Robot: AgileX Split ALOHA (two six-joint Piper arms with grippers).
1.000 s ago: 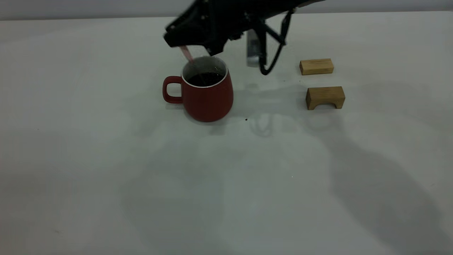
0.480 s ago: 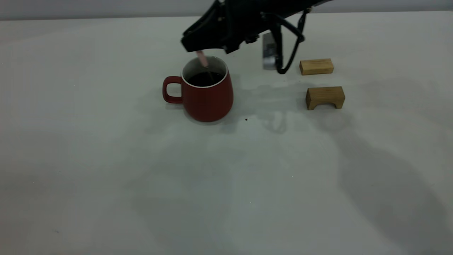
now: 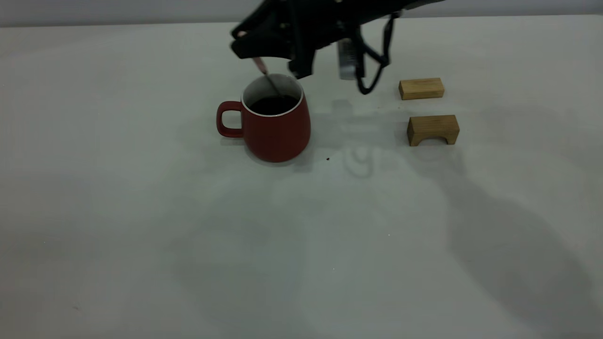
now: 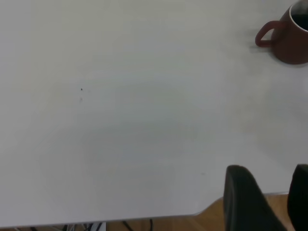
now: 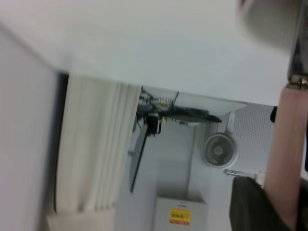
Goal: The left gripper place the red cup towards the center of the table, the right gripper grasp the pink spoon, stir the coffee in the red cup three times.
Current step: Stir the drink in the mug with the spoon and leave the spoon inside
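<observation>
1. Moved only slightly since the earlier frames: right gripper (image 3: 264, 47), hanging above the cup's far rim, pinched on the pink spoon (image 3: 260, 66); judged mid-stir.
2. Reached down from the fingers into the cup: slim grey metal neck, bowl dipped toward the coffee (image 3: 273, 104), dark and flat-surfaced.
3. Stood near the far edge, roughly midway between left and right edges: red cup (image 3: 275, 125), rounded, matte glaze, white inside, loop handle toward the left edge.
4. Parked near a table edge, well apart from the cup: left gripper (image 4: 267, 202), fingers spread, holding nothing.
5. Lay nearer the right edge: two wooden blocks (image 3: 432, 129), one arched.
6. Looked matte, plain off-white: table (image 3: 141, 212).
</observation>
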